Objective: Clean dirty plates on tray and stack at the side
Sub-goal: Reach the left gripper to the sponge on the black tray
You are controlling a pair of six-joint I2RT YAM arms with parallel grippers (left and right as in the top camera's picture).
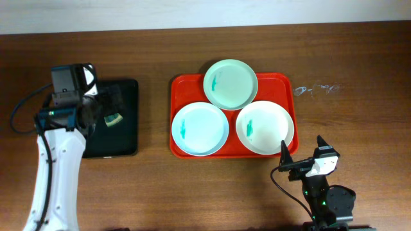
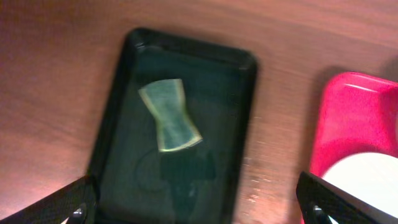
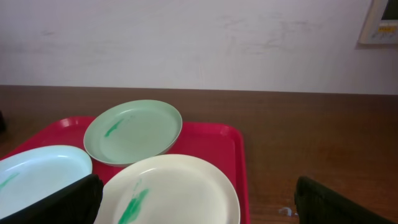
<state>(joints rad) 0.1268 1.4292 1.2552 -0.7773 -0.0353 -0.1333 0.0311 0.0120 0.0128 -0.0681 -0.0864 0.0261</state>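
Observation:
The red tray (image 1: 182, 86) holds three plates: a mint green one (image 1: 230, 84) at the back, a light blue one (image 1: 201, 128) front left and a white one (image 1: 264, 128) front right, each with a teal smear. My right gripper (image 1: 302, 149) is open and empty, just in front of the tray's front right corner. In the right wrist view my open right gripper (image 3: 199, 205) faces the white plate (image 3: 180, 186), with the mint plate (image 3: 134, 132) and the blue plate (image 3: 37, 174) beyond it. My left gripper (image 1: 108, 106) is open over the black tray.
A smaller black tray (image 1: 125, 138) lies left of the red tray with a green sponge (image 1: 114, 120) in it. In the left wrist view the sponge (image 2: 169, 115) lies ahead of my open left gripper (image 2: 196, 205). A small clear crumpled thing (image 1: 316, 88) lies right of the red tray.

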